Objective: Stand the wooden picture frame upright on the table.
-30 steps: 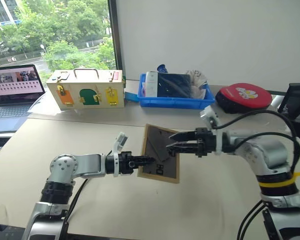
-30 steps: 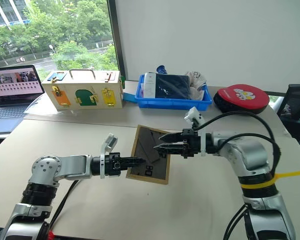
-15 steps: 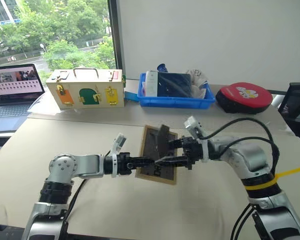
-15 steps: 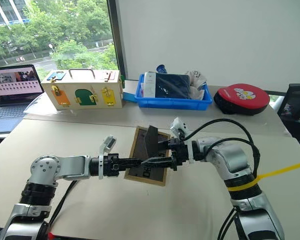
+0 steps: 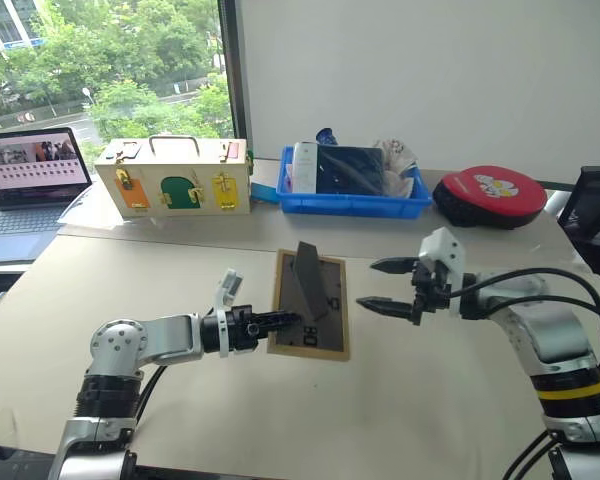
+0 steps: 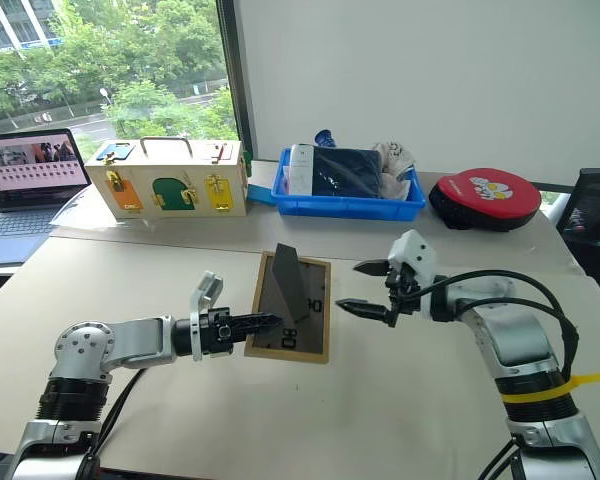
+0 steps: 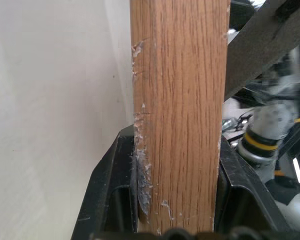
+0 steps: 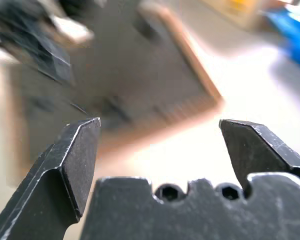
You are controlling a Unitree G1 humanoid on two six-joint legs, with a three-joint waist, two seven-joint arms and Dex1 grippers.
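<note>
The wooden picture frame [image 5: 332, 312] is at mid-table with its dark grey back turned up and its fold-out stand [image 5: 306, 278] sticking up from the panel. My left gripper [image 5: 293, 320] is shut on the frame's left rim. In the left wrist view, the light-wood edge [image 7: 180, 115] sits clamped between the black fingers [image 7: 110, 200]. My right gripper [image 5: 366, 284] hovers to the right of the frame, apart from it, open wide with nothing in it. The right wrist view looks past its spread fingertips [image 8: 75, 155] at the blurred frame [image 8: 125, 95]. The beige table [image 5: 420, 400] lies under both arms.
Along the back of the table stand a cream wooden box with coloured latches [image 5: 172, 176], a blue tray of items [image 5: 350, 203] and a red round case [image 5: 488, 194]. A laptop [image 5: 25, 180] sits far left. A dark chair [image 5: 595, 205] is at the right edge.
My right gripper has let go of the stand, drawn back to the right and opened wider. The stand now stays folded out. The left gripper has kept its hold on the frame.
</note>
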